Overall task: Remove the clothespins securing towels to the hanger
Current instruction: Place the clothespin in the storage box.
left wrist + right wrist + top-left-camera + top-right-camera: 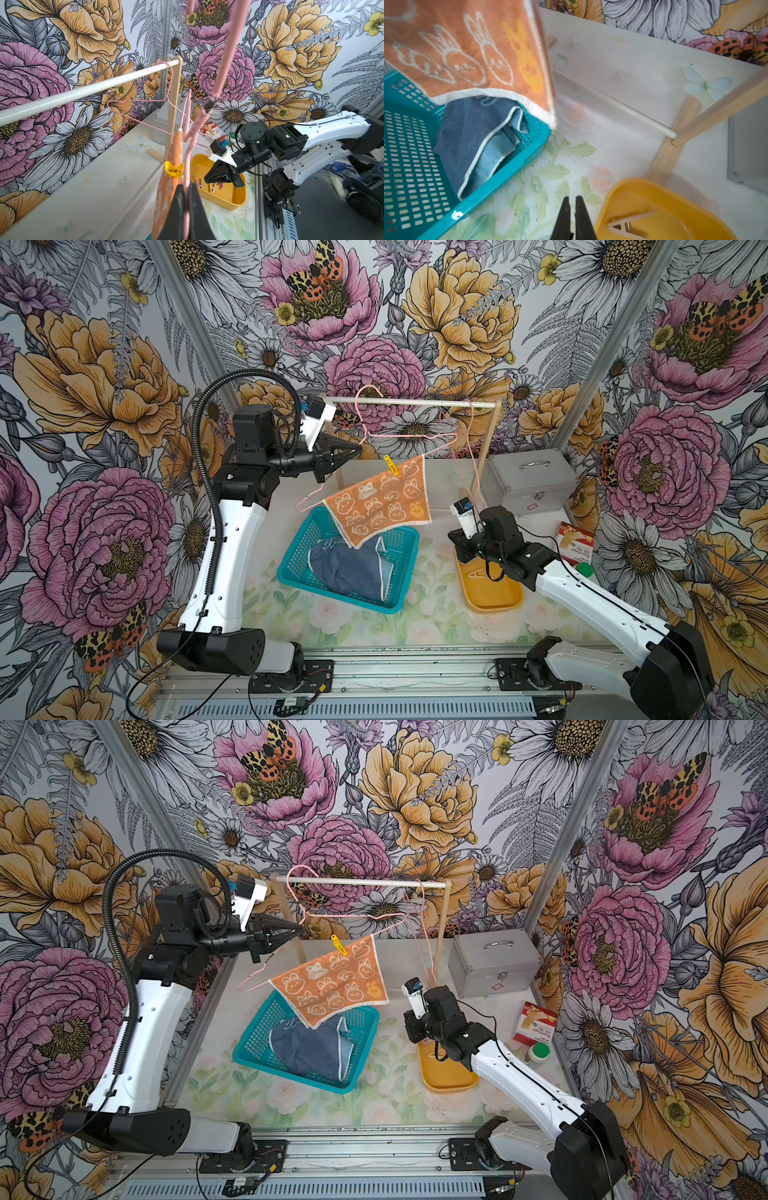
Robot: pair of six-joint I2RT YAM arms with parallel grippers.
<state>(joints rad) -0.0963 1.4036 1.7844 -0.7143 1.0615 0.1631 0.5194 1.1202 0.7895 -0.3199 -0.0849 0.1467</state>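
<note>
We saw the left gripper (pixel 358 448) raised above the bench's (pixel 432 614) far left part, its jaws clamped tight on the pink wire hanger (pixel 409 435). In the left wrist view the wire ran straight between the two black fingers (pixel 176 209). The hanger's hook was in the air in front of the white rail (pixel 419 402), and the frame hung tilted, its low end toward the left edge.

One yellow clothespin (pixel 391 465) pinned the orange towel (pixel 380 504) to the hanger's bottom wire, near the middle of the towel's upper edge. We found it in both top views and in the left wrist view (pixel 174 169). The towel drooped slantwise, and its lower edge hung over the teal basket (pixel 332 595) in the middle of the bench. We could not tell whether it touched what lay below.

The blue towel (pixel 345 568) lay crumpled inside that basket, off the hanger.

The right gripper (pixel 571 199) pointed down at the far-left rim of the yellow tray (pixel 494 608), right of the basket. Its jaws stood almost together, with only a thin slit, and we saw nothing between them. A wooden clothespin (pixel 627 223) lay on the tray's floor.

A grey metal case (pixel 528 481) stood at the far right corner.
</note>
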